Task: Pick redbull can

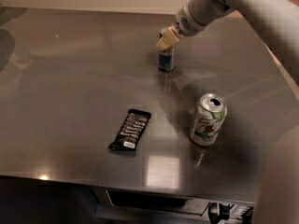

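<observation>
The redbull can (166, 59), slim, blue and silver, stands upright on the steel table (70, 92) toward the back, right of centre. My gripper (167, 39) reaches in from the upper right on a white arm and sits right at the can's top, covering part of its upper half. Its cream-coloured fingertip (164, 42) overlaps the can's rim.
A wider silver can with green and red print (208, 120) stands upright in front of the redbull can, to the right. A black snack bar wrapper (130, 129) lies flat near the table's middle front. The table's front edge runs along the bottom.
</observation>
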